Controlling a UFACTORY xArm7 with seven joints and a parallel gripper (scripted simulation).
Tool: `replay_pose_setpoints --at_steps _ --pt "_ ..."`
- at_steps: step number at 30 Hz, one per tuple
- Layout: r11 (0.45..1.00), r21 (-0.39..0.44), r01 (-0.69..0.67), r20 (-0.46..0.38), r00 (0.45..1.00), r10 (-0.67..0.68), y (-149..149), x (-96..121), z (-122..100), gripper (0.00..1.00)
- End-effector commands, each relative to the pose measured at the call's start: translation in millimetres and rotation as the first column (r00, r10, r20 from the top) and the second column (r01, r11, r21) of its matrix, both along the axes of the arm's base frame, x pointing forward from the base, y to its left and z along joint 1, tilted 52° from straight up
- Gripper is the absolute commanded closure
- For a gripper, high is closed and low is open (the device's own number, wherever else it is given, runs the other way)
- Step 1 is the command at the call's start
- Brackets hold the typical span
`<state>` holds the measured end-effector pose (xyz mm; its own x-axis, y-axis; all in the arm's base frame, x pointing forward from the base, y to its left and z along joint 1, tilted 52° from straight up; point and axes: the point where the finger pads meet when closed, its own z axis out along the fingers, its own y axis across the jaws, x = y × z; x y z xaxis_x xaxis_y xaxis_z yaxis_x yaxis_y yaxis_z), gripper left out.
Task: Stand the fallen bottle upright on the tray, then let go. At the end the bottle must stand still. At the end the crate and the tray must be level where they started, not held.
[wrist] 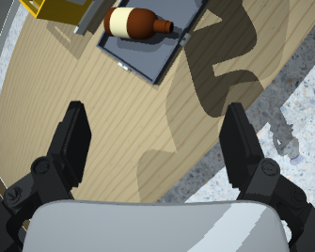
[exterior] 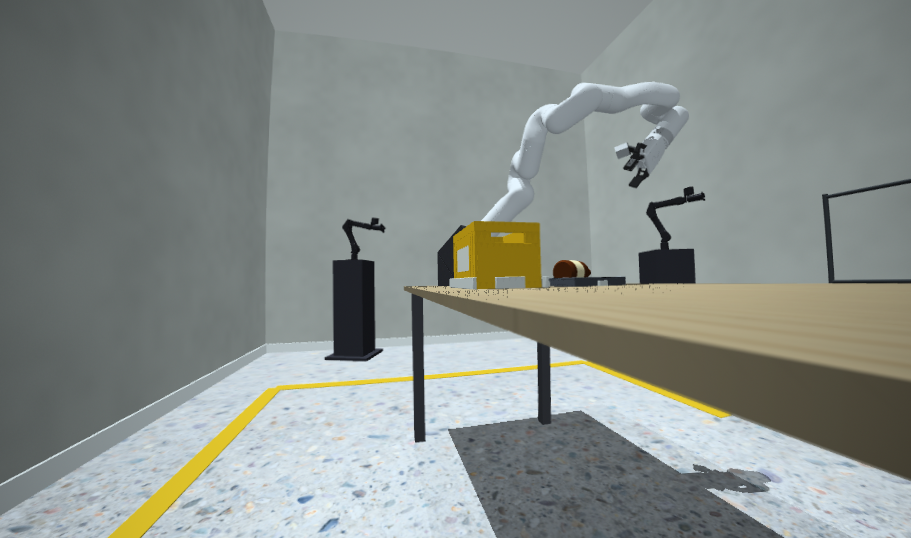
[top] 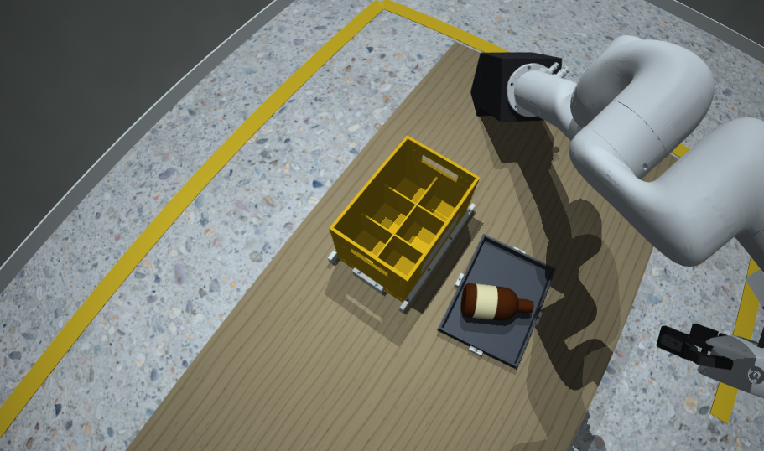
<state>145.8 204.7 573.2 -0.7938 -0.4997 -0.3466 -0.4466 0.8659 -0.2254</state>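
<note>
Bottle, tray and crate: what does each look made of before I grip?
Bottle: looks like glossy brown glass, going by the sheen on its body, with a matte cream label band; it could be plastic.
Tray: dark grey, matte, thin raised rim; probably metal or plastic.
Crate: flat yellow walls and dividers with handle slots, likely moulded plastic.
Table: striped grain suggests wood.

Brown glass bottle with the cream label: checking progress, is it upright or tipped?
Tipped. The brown glass bottle with the cream label lies on its side in the dark grey tray.
</note>
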Motion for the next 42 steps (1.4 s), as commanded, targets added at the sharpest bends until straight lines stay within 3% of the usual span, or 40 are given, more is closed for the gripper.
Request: replay_pose_setpoints --at_steps 1,3,10,16,18,19,25,28,30,31,32,35,36,41,42 --pt "0.993 0.084 0.082 0.015 0.996 -0.083 -5.8 18.4 -6.6 0.0" --pt "0.975 0.151 0.163 0.01 0.986 -0.166 -13.1 35.7 -15.9 0.0" --pt "0.916 0.267 0.299 -0.019 0.952 -0.305 -27.3 63.7 -34.9 0.0" --pt "0.842 0.359 0.402 -0.061 0.911 -0.409 -39.5 84.1 -53.3 0.0" --pt "0.842 0.359 0.402 -0.061 0.911 -0.409 -39.5 84.1 -53.3 0.0" --pt "0.788 0.41 0.459 -0.094 0.881 -0.464 -46.6 94.8 -65.3 0.0" --pt "0.703 0.475 0.53 -0.148 0.835 -0.53 -55.7 107.3 -82.7 0.0" --pt "0.621 0.523 0.584 -0.201 0.793 -0.575 -62.5 115.9 -98.3 0.0" --pt "0.621 0.523 0.584 -0.202 0.793 -0.575 -62.6 115.9 -98.5 0.0" --pt "0.556 0.554 0.619 -0.245 0.76 -0.602 -66.8 121.0 -110.3 0.0" --pt "0.535 0.563 0.63 -0.259 0.75 -0.609 -68.0 122.4 -113.9 0.0" --pt "0.534 0.564 0.63 -0.26 0.749 -0.61 -68.1 122.5 -114.2 0.0" --pt "0.448 0.594 0.668 -0.319 0.707 -0.631 -71.9 126.8 -128.9 0.0" --pt "0.444 0.595 0.669 -0.321 0.705 -0.632 -72.0 127.0 -129.6 0.0" --pt "0.356 0.618 0.701 -0.383 0.664 -0.643 -74.3 129.6 -144.1 0.0"
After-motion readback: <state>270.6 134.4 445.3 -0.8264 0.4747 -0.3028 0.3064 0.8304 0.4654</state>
